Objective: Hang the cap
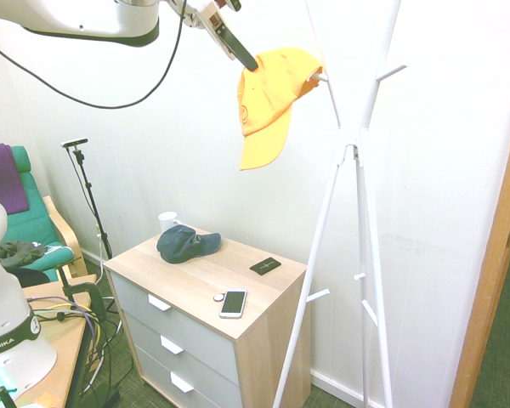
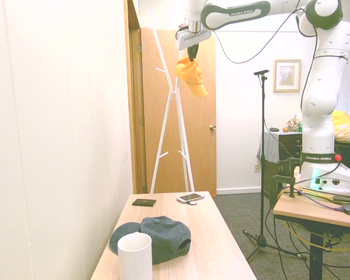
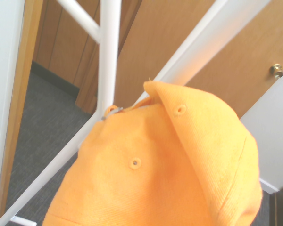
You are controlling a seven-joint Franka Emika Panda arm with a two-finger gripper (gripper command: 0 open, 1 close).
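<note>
Wooden dresser (image 1: pixel 268 293) — blue cap (image 1: pixel 185 244), mug (image 1: pixel 167 220), phone (image 1: pixel 233 303), wallet (image 1: pixel 265 266).

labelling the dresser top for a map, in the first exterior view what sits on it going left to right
white cup → blue cap → phone → black card

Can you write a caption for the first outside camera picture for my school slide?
The gripper holds the yellow-orange cap up against a peg of the white coat stand.
</note>
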